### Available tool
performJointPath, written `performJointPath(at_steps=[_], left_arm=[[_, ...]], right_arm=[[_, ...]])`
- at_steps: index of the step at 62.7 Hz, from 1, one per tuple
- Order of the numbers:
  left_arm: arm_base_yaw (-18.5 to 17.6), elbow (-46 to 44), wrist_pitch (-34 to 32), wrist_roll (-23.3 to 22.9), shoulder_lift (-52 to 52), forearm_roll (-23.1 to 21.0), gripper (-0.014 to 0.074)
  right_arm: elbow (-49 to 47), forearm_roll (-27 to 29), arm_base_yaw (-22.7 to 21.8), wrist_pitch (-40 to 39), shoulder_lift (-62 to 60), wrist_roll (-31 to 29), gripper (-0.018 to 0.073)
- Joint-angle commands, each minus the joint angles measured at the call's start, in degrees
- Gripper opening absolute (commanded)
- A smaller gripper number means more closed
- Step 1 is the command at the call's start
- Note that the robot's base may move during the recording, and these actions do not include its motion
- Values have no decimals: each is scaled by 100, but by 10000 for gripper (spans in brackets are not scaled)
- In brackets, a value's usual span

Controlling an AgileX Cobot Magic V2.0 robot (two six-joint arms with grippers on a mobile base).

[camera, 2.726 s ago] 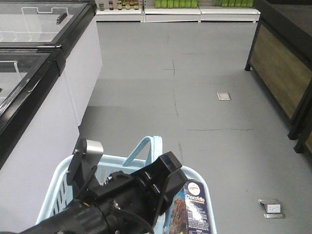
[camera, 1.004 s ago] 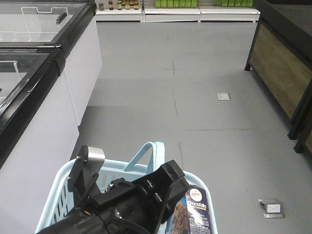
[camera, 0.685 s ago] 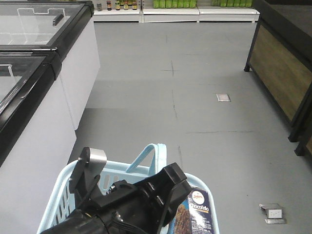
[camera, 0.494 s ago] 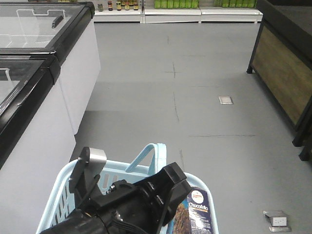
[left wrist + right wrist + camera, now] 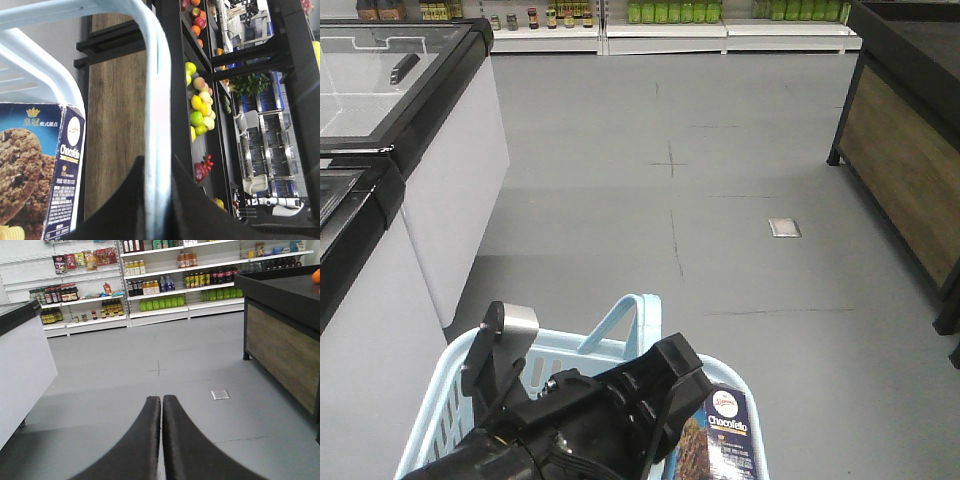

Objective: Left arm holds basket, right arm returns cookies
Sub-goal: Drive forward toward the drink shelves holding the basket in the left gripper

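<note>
The light blue basket (image 5: 438,395) hangs at the bottom of the front view, its looped handle (image 5: 625,318) rising in the middle. My bulky black left arm (image 5: 590,415) lies across it. In the left wrist view my left gripper (image 5: 158,172) is shut on the basket handle (image 5: 152,75), which runs up between the two black fingers. The navy cookies box (image 5: 722,440) marked "Chocofello" stands in the basket's right side and shows in the wrist view as cookies (image 5: 40,165) too. My right gripper (image 5: 161,399) is shut on nothing, pointing over bare grey floor.
White chest freezers with black rims (image 5: 415,150) line the left. A dark wooden produce stand (image 5: 900,150) stands at the right, with fruit (image 5: 200,107) on its shelves. Stocked shelves (image 5: 680,20) run along the far wall. A metal floor plate (image 5: 784,227) lies ahead.
The whole view has rolled forward and turned a little: the freezers have slid back and leftward in view, and the floor plate has slid nearer. Basket, cookies and left arm hold the same pose.
</note>
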Motion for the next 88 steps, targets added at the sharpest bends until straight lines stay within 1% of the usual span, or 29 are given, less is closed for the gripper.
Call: performJointPath(at_steps=[1,88], left_arm=[[-16,-169,-199,10,-229,243,-6],[-16,-169,-186,10,-229,243,-6]], right_arm=[[22,-7,-22,-417,-92,0,-9],[22,-7,-22,-417,-92,0,-9]])
